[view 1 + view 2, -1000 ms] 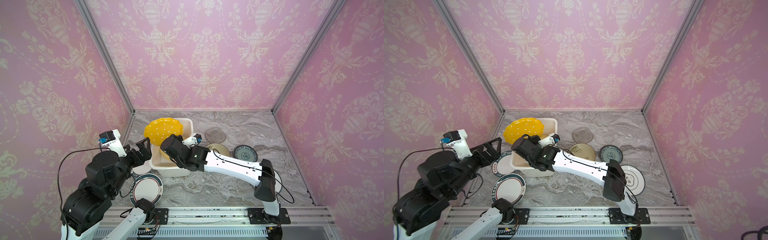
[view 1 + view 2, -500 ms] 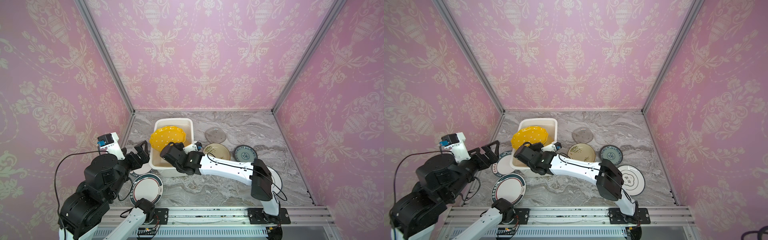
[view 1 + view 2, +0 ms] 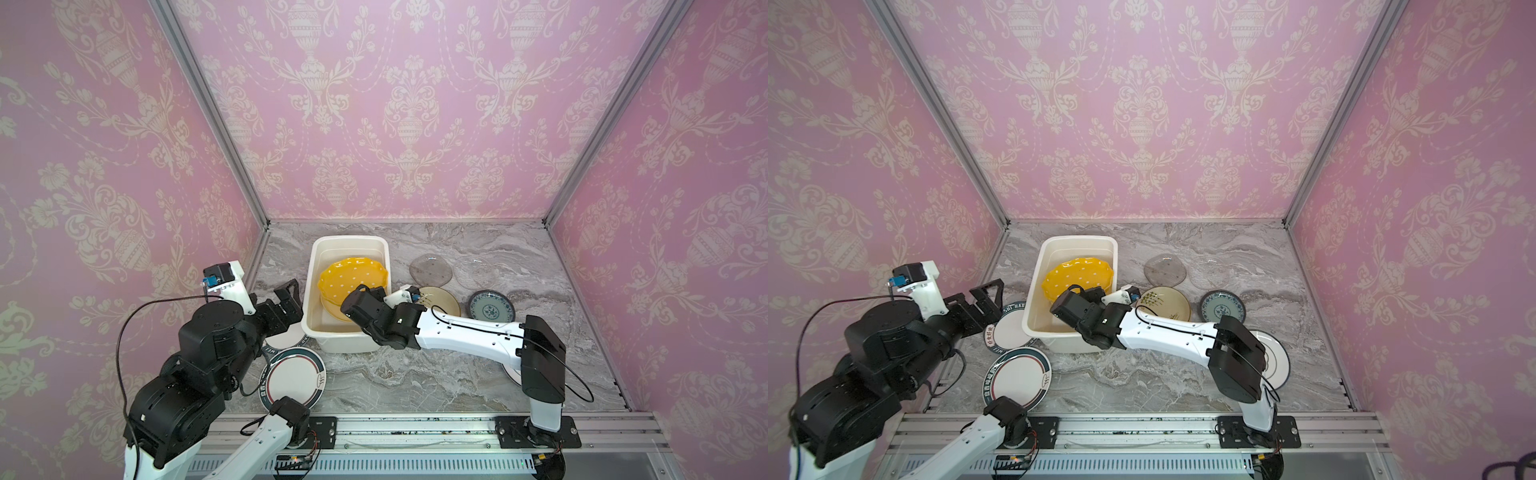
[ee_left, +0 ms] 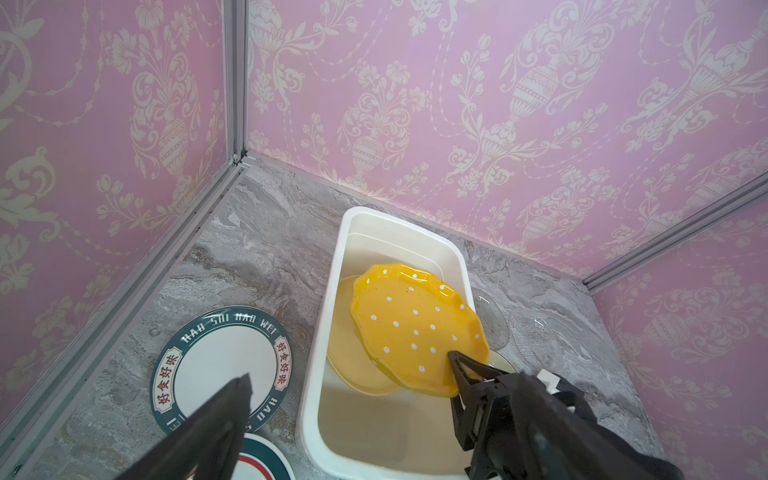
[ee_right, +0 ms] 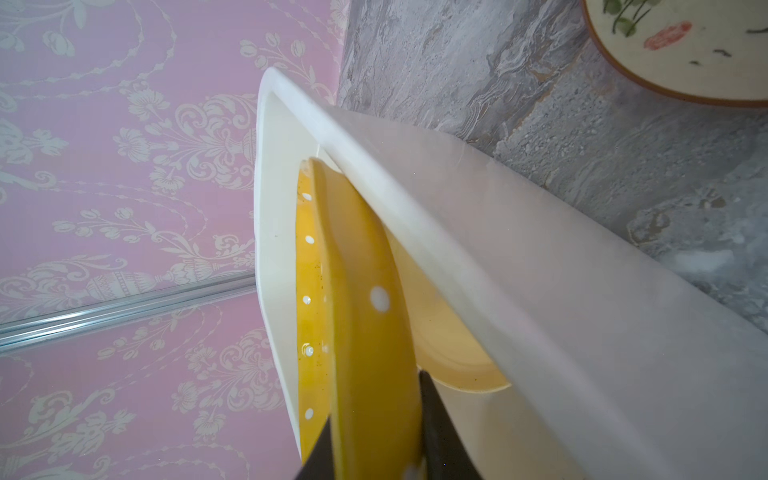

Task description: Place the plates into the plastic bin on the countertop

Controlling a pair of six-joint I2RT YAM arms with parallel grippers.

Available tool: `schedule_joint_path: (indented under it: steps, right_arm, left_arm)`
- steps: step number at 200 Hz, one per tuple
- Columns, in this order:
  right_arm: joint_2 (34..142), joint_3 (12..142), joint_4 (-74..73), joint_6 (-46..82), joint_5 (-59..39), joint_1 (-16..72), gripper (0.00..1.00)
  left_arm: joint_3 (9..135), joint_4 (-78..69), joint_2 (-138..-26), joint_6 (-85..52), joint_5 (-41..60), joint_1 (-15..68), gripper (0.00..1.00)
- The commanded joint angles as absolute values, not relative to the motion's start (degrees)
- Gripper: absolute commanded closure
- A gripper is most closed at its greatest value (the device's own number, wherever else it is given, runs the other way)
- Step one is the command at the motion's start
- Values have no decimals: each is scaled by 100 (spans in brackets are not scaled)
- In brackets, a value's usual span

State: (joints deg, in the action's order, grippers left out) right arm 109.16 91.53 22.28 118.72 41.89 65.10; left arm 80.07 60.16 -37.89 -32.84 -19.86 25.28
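Yellow dotted scalloped plate (image 3: pixel 353 276) sits tilted inside the white plastic bin (image 3: pixel 348 238), which stands on the grey marble-look bench (image 3: pixel 415 374) towards the far left. Right gripper (image 3: pixel 365 292) reaches in over the bin's near right corner. Its jaws pinch the near right rim of that plate, one on each face, as the right wrist view shows. The plate's right edge lies at the bin's right wall. Beneath it a pale yellow plate (image 4: pixel 345 345) rests low in the bin.

Left gripper (image 3: pixel 291 296) hangs just left of the bin, jaws spread wide and holding nothing, above a white plate with a dark lettered rim (image 4: pixel 220 365). A second dark-rimmed plate (image 3: pixel 293 376) lies nearer.

On the bench right of the bin:
- a grey glass plate (image 3: pixel 431 269)
- a clear glass plate (image 3: pixel 473 272)
- a cream sprigged plate (image 3: pixel 1165 303)
- a blue-patterned plate (image 3: pixel 491 305)
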Motion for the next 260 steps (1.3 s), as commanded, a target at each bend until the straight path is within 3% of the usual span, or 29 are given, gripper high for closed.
schedule_joint_path:
  steps: [1, 69, 122, 193, 260]
  right_arm:
    - [10371, 9000, 1797, 11905, 4359, 6284, 92]
    - [10273, 8996, 1854, 10992, 3455, 5664, 92]
    - [10913, 9973, 2252, 10311, 2919, 5533, 92]
    - [11599, 10805, 2592, 10082, 2701, 5647, 91]
    - [11399, 10389, 2630, 9955, 2599, 5663, 91]
  left_arm:
    - [7981, 6137, -3832, -3145, -2092, 2483, 1]
    - [8015, 6068, -4042, -3085, -2050, 2487, 1]
    - [8016, 6099, -4103, -3020, -2031, 2487, 1]
    - [8103, 6240, -4039, -2909, -2161, 2487, 1]
    - [8051, 6251, -4000, -2917, -2155, 2487, 1]
